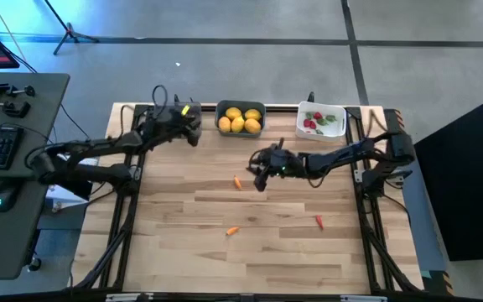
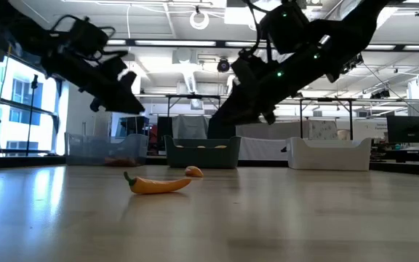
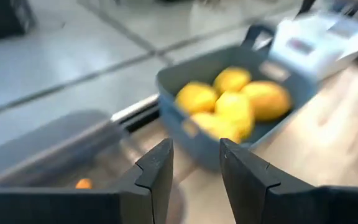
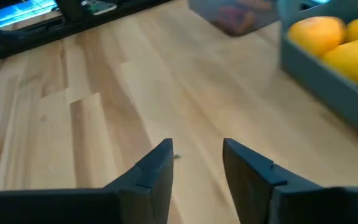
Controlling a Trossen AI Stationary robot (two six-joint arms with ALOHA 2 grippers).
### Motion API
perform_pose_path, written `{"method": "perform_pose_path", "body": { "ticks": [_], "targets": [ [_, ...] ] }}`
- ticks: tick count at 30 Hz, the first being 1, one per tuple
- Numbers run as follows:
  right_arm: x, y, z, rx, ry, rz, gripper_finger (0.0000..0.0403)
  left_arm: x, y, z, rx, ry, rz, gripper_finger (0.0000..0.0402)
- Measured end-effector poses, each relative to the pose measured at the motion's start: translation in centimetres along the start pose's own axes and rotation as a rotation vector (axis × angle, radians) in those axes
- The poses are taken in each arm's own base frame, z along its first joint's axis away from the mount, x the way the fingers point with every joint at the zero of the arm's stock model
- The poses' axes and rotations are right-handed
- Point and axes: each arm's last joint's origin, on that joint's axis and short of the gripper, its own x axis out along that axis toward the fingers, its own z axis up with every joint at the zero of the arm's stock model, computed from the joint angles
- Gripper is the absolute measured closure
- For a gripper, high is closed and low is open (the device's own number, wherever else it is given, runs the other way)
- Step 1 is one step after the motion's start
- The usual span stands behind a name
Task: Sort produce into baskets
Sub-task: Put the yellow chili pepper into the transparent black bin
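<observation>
Pale wood planks form the worktop (image 1: pixel 183 252), and three bins stand in a row along its far edge. The clear-grey bin (image 1: pixel 168 116) sits at the left of the row, largely covered by the left arm; the left wrist view shows one small orange piece (image 3: pixel 84 183) inside it. The dark teal-blue bin (image 1: pixel 240 118) stands in the middle and holds the yellow-orange lemons (image 1: pixel 240 120). The white bin (image 1: pixel 322 120) stands at the right of the row and holds red and green bits (image 1: pixel 314 122). The left tool (image 3: pixel 194 165) hangs above the clear-grey bin, close to the near-left corner of the teal-blue bin; its fingers (image 3: pixel 157 171) stand partly apart with nothing between them. The right tool (image 1: pixel 258 174) hangs above the worktop centre, just in front of the teal-blue bin; its fingers (image 4: pixel 157 168) are also partly apart and empty, over bare wood. Three loose pieces lie on the open surface: one orange chili pepper just beside the right tool, a second orange chili pepper farther toward the near edge, and a small red piece (image 1: pixel 319 221) to the right of it. All three are well apart from each other and from every edge. The near half of the worktop and its left side carry no other items.
</observation>
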Motion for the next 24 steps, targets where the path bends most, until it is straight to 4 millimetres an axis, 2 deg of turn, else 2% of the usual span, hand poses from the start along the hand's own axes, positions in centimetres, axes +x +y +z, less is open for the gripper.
{"method": "perform_pose_path", "body": {
  "ticks": [6, 11, 18, 24],
  "targets": [
    [2.9, 1.8, -1.2, 0.019, 0.035, -0.009, 0.0271, -2.5, -0.8, -0.5, -0.014, -0.178, -0.074, 0.0303],
    [5.3, 2.9, -2.2, 0.019, 0.096, -0.011, 0.0274, -3.7, -0.6, -0.9, -0.050, -0.229, -0.091, 0.0313],
    [7.0, 3.9, -2.3, 0.014, 0.193, -0.008, 0.0274, -4.5, -0.6, -1.4, -0.028, -0.259, -0.122, 0.0314],
    [7.7, 3.8, -2.8, 0.049, 0.255, -0.040, 0.0275, -4.9, -0.7, -3.7, 0.007, -0.300, -0.291, 0.0314]
  ]
}}
